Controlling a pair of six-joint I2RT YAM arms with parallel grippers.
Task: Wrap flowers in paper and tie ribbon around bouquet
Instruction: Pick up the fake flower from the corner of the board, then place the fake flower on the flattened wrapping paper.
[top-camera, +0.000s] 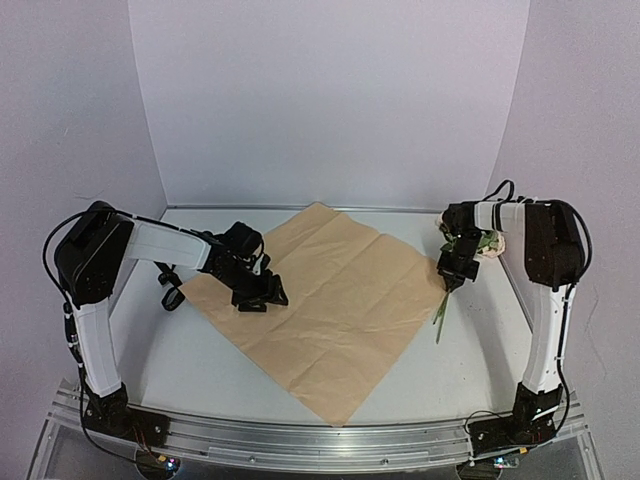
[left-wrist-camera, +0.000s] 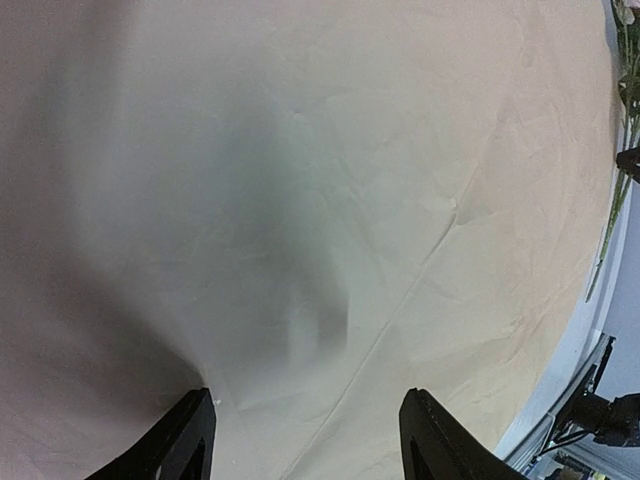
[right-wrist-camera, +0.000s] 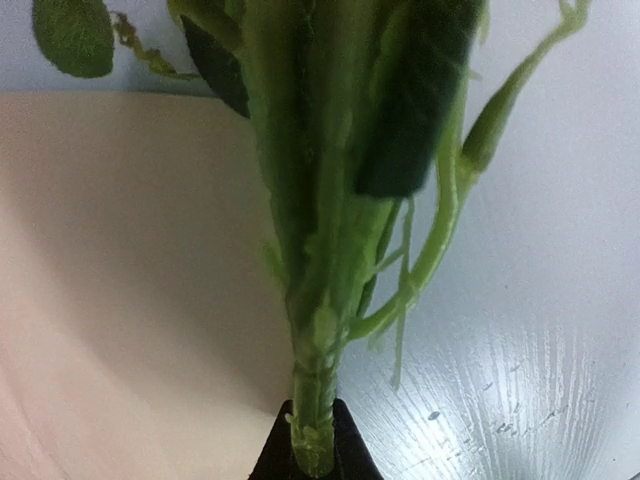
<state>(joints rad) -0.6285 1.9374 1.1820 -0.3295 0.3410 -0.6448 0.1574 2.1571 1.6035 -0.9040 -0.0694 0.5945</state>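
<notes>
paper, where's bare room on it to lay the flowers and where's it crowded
The paper is bare across its middle and down to its near corner. The table is free between the paper's right edge and the right arm's base. Crowded: its left corner under the open left jaws, and its right edge, where the right jaws grip the flowers.

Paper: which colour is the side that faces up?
Plain tan-brown with creases and no print. The paper shows best in the top external view.
</notes>
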